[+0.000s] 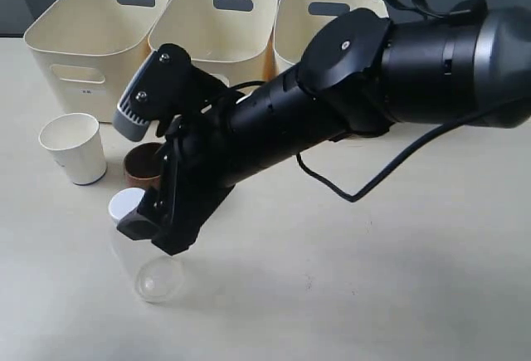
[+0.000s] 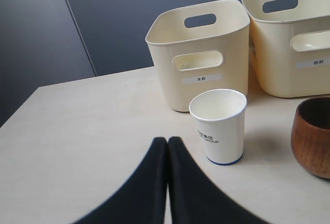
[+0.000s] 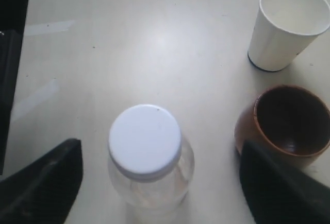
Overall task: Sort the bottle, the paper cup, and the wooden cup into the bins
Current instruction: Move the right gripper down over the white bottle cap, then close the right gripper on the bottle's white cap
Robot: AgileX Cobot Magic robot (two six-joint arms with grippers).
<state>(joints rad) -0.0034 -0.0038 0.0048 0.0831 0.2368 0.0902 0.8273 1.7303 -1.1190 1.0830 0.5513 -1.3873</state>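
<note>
The clear bottle with its white cap stands on the table near the front left. My right gripper is open, one finger on each side of the bottle and neither touching it. In the exterior view the right gripper hangs over the bottle's upper part. The wooden cup sits just behind; one finger is close beside the wooden cup. The white paper cup stands further left. My left gripper is shut and empty, short of the paper cup.
Three cream bins stand in a row at the back, the right arm crossing in front of them. Two bins with front labels and the wooden cup appear in the left wrist view.
</note>
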